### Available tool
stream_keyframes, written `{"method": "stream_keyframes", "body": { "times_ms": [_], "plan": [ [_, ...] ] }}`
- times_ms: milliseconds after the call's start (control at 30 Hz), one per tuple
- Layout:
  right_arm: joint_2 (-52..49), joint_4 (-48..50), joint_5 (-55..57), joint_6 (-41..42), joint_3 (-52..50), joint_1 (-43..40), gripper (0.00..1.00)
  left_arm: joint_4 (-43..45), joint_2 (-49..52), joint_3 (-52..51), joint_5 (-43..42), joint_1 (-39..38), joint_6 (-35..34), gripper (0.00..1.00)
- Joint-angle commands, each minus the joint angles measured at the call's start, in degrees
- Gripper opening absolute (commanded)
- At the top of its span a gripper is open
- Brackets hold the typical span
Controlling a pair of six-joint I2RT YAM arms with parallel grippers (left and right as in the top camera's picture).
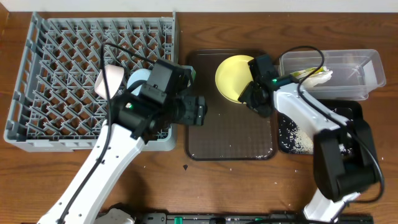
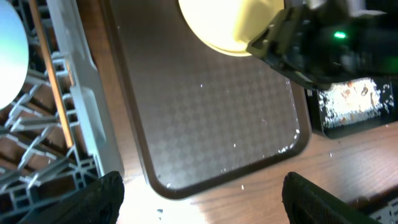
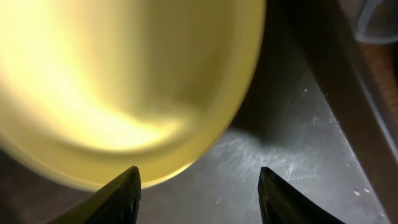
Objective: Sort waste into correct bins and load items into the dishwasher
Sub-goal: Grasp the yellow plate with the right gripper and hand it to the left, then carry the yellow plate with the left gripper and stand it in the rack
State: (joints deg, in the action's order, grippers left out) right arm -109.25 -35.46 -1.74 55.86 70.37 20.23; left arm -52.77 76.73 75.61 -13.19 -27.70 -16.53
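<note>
Left gripper: the left gripper (image 1: 201,111) hangs over the left edge of the flat dark brown serving tray (image 1: 230,134). The jaws are spread wide with nothing between them. The wrist view shows its fingers (image 2: 93,199) at the bottom corners, with bare tray between.
Right gripper: the right gripper (image 1: 249,94) is at the right rim of the round yellow plate (image 1: 230,78). The jaws are apart. In the wrist view the plate's rim is blurred and sits just past the fingertips (image 3: 127,186), not clamped between them.
Plate: on the far half of the brown tray, right of centre, with its right side hidden under the right gripper. Cannot tell whether it lies flat or tipped.
Dish rack: the large square grey plastic dish rack (image 1: 56,74) is on the wooden table (image 1: 25,180), just left of the brown tray.
Bowls: the white bowl (image 1: 107,81) and light blue bowl (image 1: 138,78) sit side by side in the rack's right half, partly under the left arm.
Tub: the clear plastic rectangular tub (image 1: 357,78) is at the far right, beside the brown tray. It holds the yellow-green snack wrapper (image 1: 303,73) and the crumpled white napkin (image 1: 321,77), which touch each other at the tub's left end.
Black tray: the shallow black rectangular tray (image 1: 336,112) lies in front of the tub and right of the brown tray, partly under the right arm.
Scraps: loose white rice-like scraps (image 1: 291,134) are scattered on the black tray's left part. A few white specks lie along the brown tray's near edge.
</note>
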Motion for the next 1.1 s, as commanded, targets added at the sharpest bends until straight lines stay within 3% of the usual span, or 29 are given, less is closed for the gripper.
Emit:
{"method": "stream_keyframes", "body": {
  "times_ms": [0, 33, 133, 167, 200, 233, 400, 600, 800, 867, 967, 1067],
  "plan": [
    [-2.6, 0.1, 1.0, 4.1, 0.0, 0.5, 0.58, -1.2, -1.2, 0.1, -0.3, 0.0, -0.1, 0.82],
    [-3.1, 0.2, 1.9, 4.1, 0.0, 0.5, 0.57, -1.3, -1.3, 0.1, -0.3, 0.0, -0.1, 0.82],
    [-4.2, -0.1, 4.5, 2.5, 0.0, 0.4, 0.29, -1.7, -1.3, 0.1, -0.3, 0.0, -0.1, 0.82],
    [-4.2, -0.3, 4.5, 0.2, 0.0, 0.4, 0.12, -1.8, -1.3, 0.1, -0.3, 0.0, -0.1, 0.82],
    [-4.1, -0.6, 4.3, -1.4, 0.0, 0.4, 0.03, -1.9, -1.3, 0.1, -0.3, 0.0, -0.1, 0.82],
    [-3.6, -1.6, 4.3, -3.5, 0.0, 0.4, 0.01, -1.9, -1.3, 0.1, 0.0, 0.0, -0.1, 0.82],
    [0.8, -4.5, 4.3, -8.0, 0.0, -0.4, 0.01, -2.8, -1.3, 0.1, 3.8, 0.0, -0.1, 0.83],
    [13.4, -4.6, -5.6, -23.6, 0.0, -4.4, 0.01, -2.7, -1.3, 0.1, 3.3, 0.4, -0.2, 0.83],
    [24.7, -5.5, -23.7, -42.0, 0.0, -9.7, 0.01, 0.6, -1.3, 0.1, -6.2, 2.9, -0.3, 0.90],
    [27.2, -7.0, -32.8, -50.2, 0.0, -10.9, 0.01, 3.0, -1.3, 0.1, -14.0, 4.8, -0.3, 0.91],
    [28.5, -7.9, -37.7, -53.4, 0.0, -11.0, 0.01, 5.5, -1.3, 0.1, -21.7, 6.1, -0.3, 0.91],
    [28.8, -7.7, -45.6, -57.8, 0.0, -10.8, 0.01, 5.9, -1.3, 0.1, -22.2, 6.3, -0.3, 0.91]
  ]
}}
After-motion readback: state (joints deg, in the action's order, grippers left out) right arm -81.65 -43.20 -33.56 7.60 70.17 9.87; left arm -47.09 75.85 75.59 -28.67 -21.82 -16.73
